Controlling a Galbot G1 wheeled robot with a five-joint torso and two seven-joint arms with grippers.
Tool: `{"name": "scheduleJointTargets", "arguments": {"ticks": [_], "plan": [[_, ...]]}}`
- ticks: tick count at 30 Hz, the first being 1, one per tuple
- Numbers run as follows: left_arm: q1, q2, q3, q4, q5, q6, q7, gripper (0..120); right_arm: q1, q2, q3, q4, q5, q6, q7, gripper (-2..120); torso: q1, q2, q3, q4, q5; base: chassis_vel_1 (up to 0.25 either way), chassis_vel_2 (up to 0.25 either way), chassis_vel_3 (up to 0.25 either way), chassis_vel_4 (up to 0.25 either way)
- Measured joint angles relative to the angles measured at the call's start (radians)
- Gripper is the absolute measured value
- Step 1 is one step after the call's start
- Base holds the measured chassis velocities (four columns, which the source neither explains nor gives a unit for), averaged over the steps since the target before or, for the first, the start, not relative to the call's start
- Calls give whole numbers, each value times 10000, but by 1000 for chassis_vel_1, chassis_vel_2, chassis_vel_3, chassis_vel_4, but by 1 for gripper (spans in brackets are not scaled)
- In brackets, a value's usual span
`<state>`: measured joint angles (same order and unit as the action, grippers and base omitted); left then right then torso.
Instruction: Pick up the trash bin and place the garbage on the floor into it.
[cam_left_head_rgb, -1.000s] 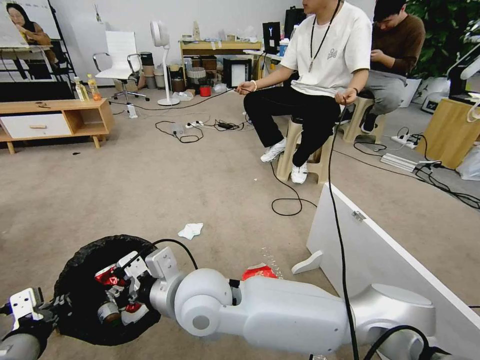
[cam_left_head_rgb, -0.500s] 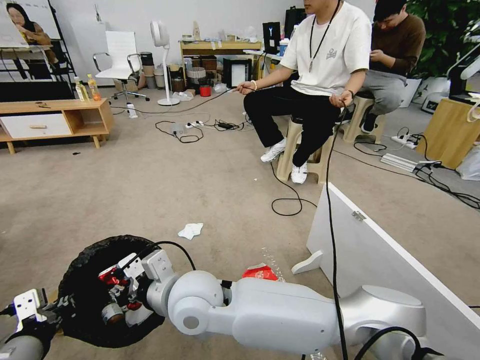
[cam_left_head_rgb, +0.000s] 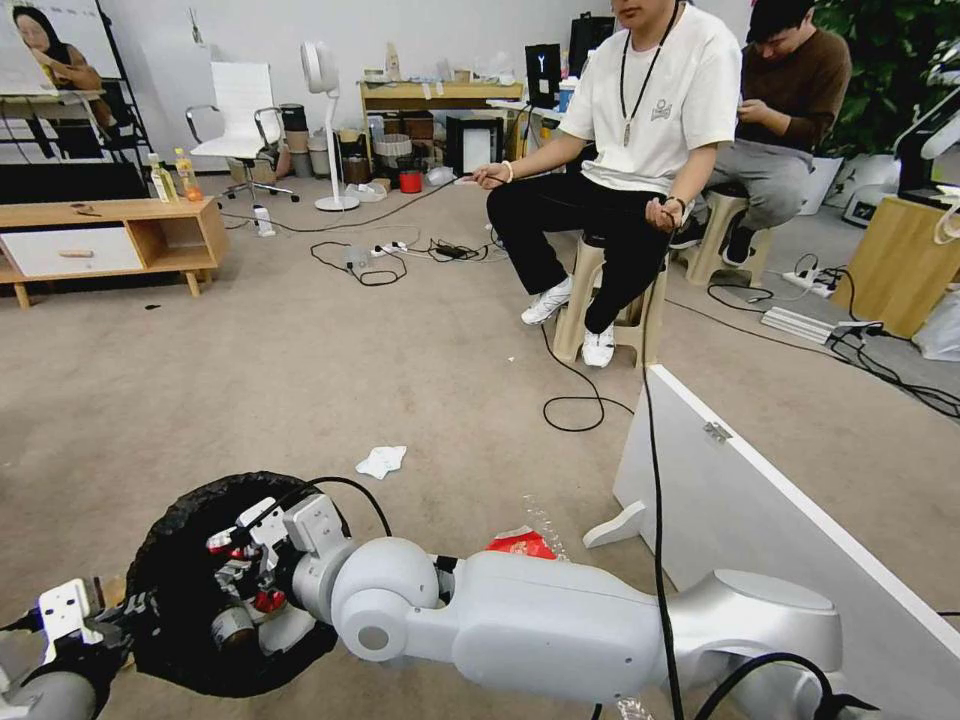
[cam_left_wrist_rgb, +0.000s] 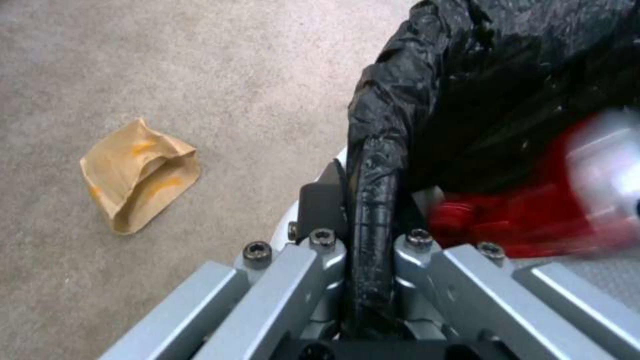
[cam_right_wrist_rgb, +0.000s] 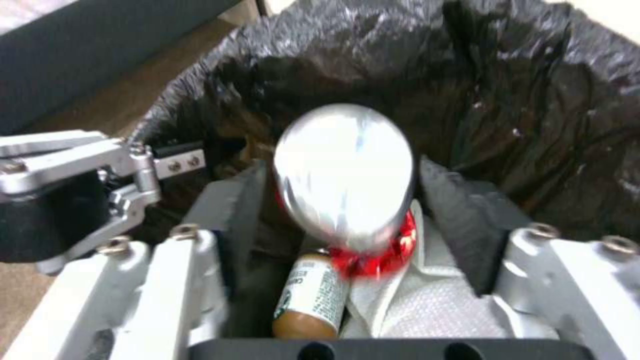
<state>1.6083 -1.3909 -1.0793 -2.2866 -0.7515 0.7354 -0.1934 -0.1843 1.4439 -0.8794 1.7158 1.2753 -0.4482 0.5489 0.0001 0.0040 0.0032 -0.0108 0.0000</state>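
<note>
Clamping trash bin (cam_left_head_rgb: 180, 520) rim – L tool (cam_left_wrist_rgb: 370, 240); R tool (cam_right_wrist_rgb: 343, 200) spread w/ red can (cam_right_wrist_rgb: 343, 175) between pads.

The mouth of the trash bin (cam_left_head_rgb: 180, 520) is partly blocked by the right gripper (cam_right_wrist_rgb: 343, 200), with a red can (cam_right_wrist_rgb: 343, 175) between its fingers. One rim side is taken by the left gripper (cam_left_wrist_rgb: 373, 235). Open carpet is seen around the white tissue (cam_left_head_rgb: 381, 461). Room on the right is closed off by a white board (cam_left_head_rgb: 760, 500). A black cable (cam_left_head_rgb: 575, 400) lies farther out.
</note>
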Motion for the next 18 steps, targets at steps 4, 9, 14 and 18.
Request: {"name": "scheduleJointTargets", "arguments": {"ticks": [4, 9, 14, 18], "plan": [[-4, 17, -4, 33, 2, 0, 3, 3, 3, -30, 53, 94, 40, 0, 0, 82, 0, -1, 0, 0, 0, 0, 0, 0, 0], [-15, 36, -23, 56, 3, 0, 5, 3, 3, -58, 78, 185, 70, -2, -1, 96, 0, 0, 0, 0, 0, 0, 0, 0, 0], [1, 52, -64, 154, 2, 0, 6, 3, -29, -150, 188, 356, 68, 29, 18, 100, 0, 0, 0, 0, 0, 0, 0, 0, 0], [23, 78, -120, 279, 20, 0, 6, 3, -37, -238, 371, 569, 67, 54, 34, 100, 0, 0, 0, -1, 0, 0, 0, 0, 0]]}}
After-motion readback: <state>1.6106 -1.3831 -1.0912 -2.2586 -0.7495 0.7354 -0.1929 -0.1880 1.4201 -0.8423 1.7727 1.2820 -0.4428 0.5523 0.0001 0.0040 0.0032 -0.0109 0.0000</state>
